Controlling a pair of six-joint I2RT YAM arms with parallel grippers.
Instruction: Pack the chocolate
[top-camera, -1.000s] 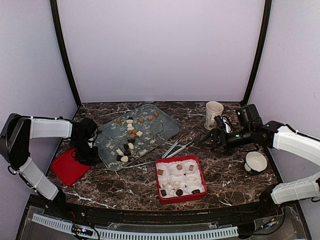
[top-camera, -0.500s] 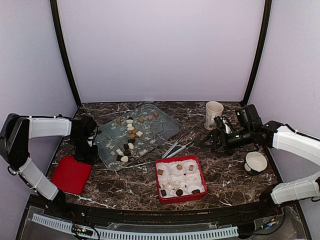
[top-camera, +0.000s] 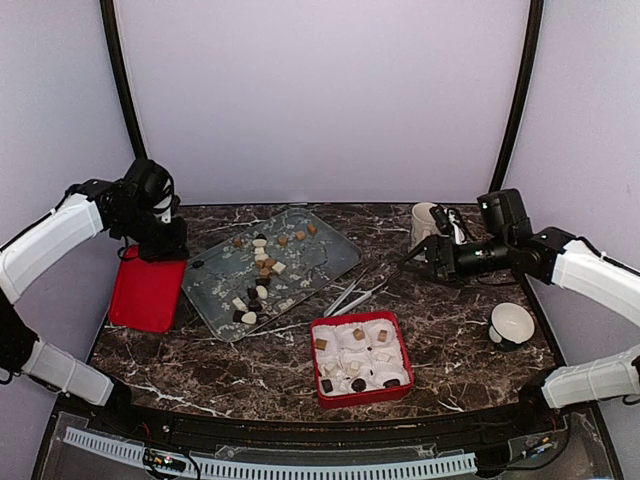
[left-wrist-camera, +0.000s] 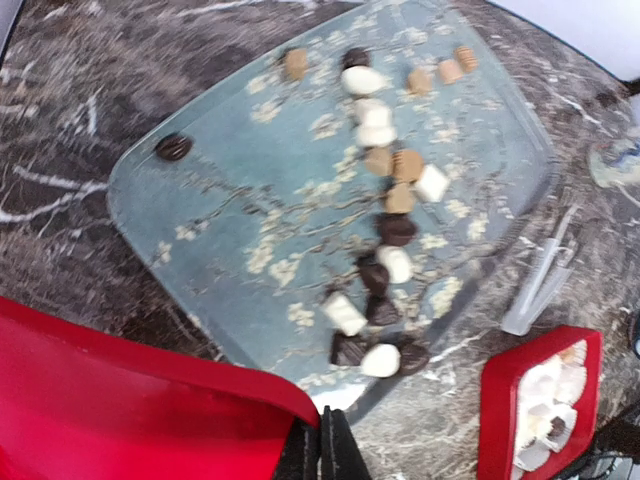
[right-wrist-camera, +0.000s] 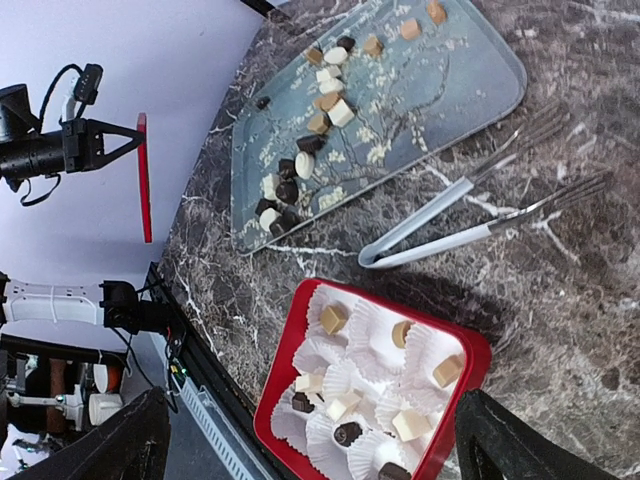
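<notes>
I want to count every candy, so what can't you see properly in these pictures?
Left wrist view: the red box is cut off by the picture's edge; most cups are out of sight.
Top view: the right gripper overlaps the mug; its inside doesn't show.
Top view: the red lid, pinched by the left gripper, hides the table beneath.
Top view: the chocolates on the tray are too small to count surely.

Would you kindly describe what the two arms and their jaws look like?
Both the left arm and right arm have smooth white rounded link covers with black joints and black wrist sections. The jaws are black, and thin cables loop near the wrists.
</notes>
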